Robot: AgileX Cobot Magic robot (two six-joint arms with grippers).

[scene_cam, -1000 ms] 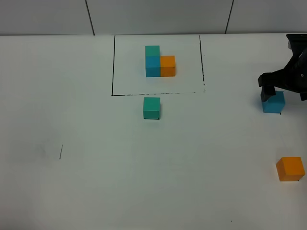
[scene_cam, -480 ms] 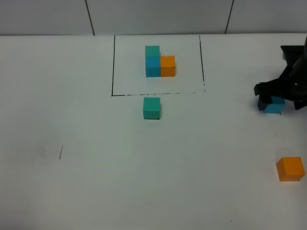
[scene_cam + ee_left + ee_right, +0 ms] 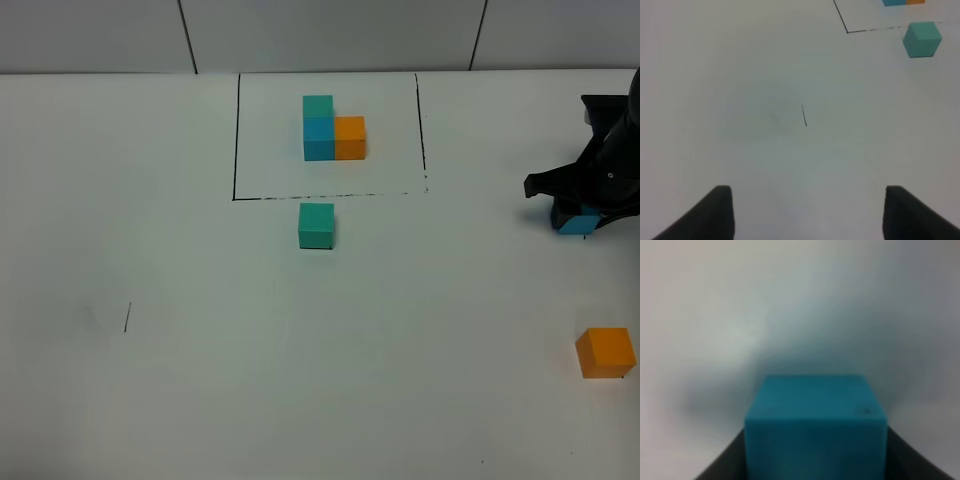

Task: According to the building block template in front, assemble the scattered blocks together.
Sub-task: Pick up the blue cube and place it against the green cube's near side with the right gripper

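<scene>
Blue block (image 3: 815, 425) sits between the right jaws.

The counter (image 3: 150, 400) is white, smooth and dull, with only a soft glow of light. The blue block (image 3: 815, 425), the teal-green block (image 3: 316, 225) in the middle, the orange block (image 3: 605, 352) at the lower right and the building block template (image 3: 334, 132) cubes all have smooth, dull faces. The right gripper (image 3: 578, 212) at the right edge looks like dull black plastic, and the frame (image 3: 236, 140) is a thin, patchy black drawn line.
</scene>
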